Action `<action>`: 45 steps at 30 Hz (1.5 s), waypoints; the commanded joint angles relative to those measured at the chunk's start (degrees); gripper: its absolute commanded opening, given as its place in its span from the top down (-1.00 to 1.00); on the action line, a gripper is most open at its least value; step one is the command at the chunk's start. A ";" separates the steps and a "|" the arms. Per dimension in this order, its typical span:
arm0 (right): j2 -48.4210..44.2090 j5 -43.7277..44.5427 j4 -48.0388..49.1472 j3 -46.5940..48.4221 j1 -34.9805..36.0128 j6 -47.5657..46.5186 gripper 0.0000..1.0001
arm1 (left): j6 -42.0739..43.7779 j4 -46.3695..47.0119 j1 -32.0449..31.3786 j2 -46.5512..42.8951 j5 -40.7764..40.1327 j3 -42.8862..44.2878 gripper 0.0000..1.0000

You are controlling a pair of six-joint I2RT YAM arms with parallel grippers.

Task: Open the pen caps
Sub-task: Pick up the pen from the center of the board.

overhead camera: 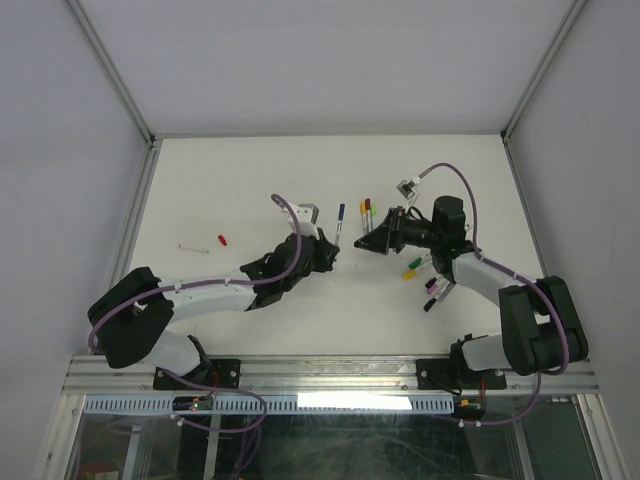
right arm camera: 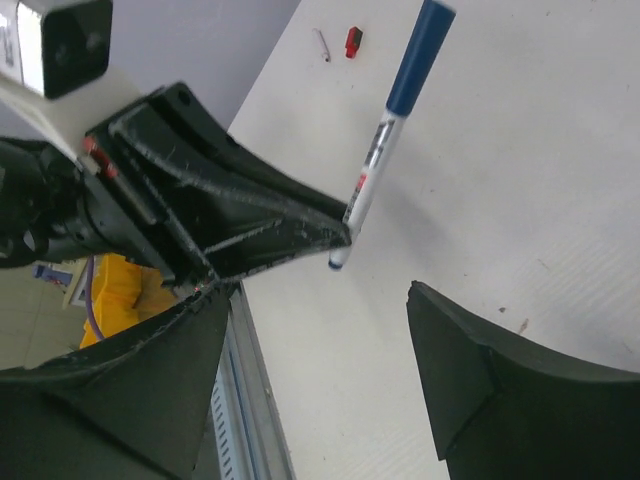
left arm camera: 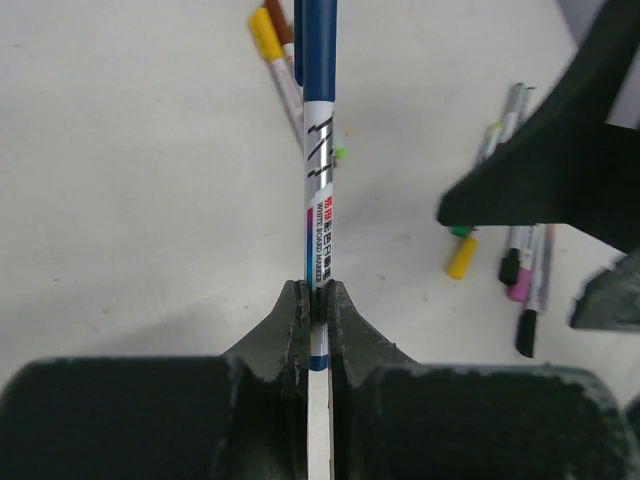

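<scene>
Left fingers (left arm camera: 295, 320) pinched on barrel of blue-capped pen (left arm camera: 318, 200), mid frame. Blue cap (left arm camera: 315, 40) on, top centre, pointing away over counter (left arm camera: 120, 200). Right fingers (right arm camera: 470, 350) spread, short of cap. Risk: grip low on barrel, so pull may slide or twist pen. Right fingers may close on barrel, not cap.

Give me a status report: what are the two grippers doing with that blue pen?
Left gripper shut on blue-capped pen, cap on. Right gripper open, near, touching nothing. Path to cap clear.
</scene>
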 commanded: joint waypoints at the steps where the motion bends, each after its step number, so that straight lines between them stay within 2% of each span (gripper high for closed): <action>1: 0.32 6.77 8.50 0.89 2.30 9.57 -0.48 | -2.48 21.97 -3.75 -3.60 -0.86 -4.46 1.00; 3: 1.00 6.10 10.54 0.95 2.92 12.71 -0.46 | -1.99 26.52 -5.63 -3.40 -2.33 -5.61 1.00; 9: -0.90 8.16 12.04 -0.16 3.36 11.77 -0.40 | -2.09 33.32 -8.73 -2.99 -5.14 -7.32 1.00; 17: -1.68 5.61 14.81 -0.51 4.18 11.63 0.19 | -3.70 35.60 -10.27 0.00 -6.18 -6.55 1.00; 23: -1.99 3.73 14.92 0.07 4.86 9.94 0.88 | -4.14 34.22 -10.30 0.39 -7.16 -5.88 1.00; 26: -2.04 2.84 12.98 0.98 4.94 8.29 1.00 | -3.51 33.63 -10.31 0.20 -6.25 -5.88 1.00; 30: -2.29 1.21 8.95 2.68 4.95 4.77 1.00 | -0.51 36.69 -10.31 -1.16 -1.88 -9.32 0.46; 33: -2.34 -1.51 4.53 4.24 4.94 0.28 1.00 | 3.18 45.12 -10.23 -3.92 3.47 -14.67 -0.24; 35: -2.07 -3.80 0.67 5.77 4.95 -3.07 1.00 | 5.70 50.08 -10.10 -5.84 5.94 -18.19 -0.59; 38: -1.56 -3.80 -7.16 9.08 4.94 -3.07 1.00 | 7.71 51.25 -9.52 -9.58 6.82 -21.04 -0.95; 40: -1.07 -3.80 -11.19 10.77 4.95 -3.07 1.00 | 7.52 49.70 -8.15 -12.70 8.87 -21.84 -0.98; 44: -0.59 -3.80 -14.88 12.19 4.94 -3.07 1.00 | 3.01 47.88 -2.86 -18.02 18.78 -22.30 -0.98; 45: -0.74 -11.05 -15.50 12.34 5.03 -12.78 1.00 | 1.09 47.88 -1.34 -18.92 21.43 -22.46 -0.98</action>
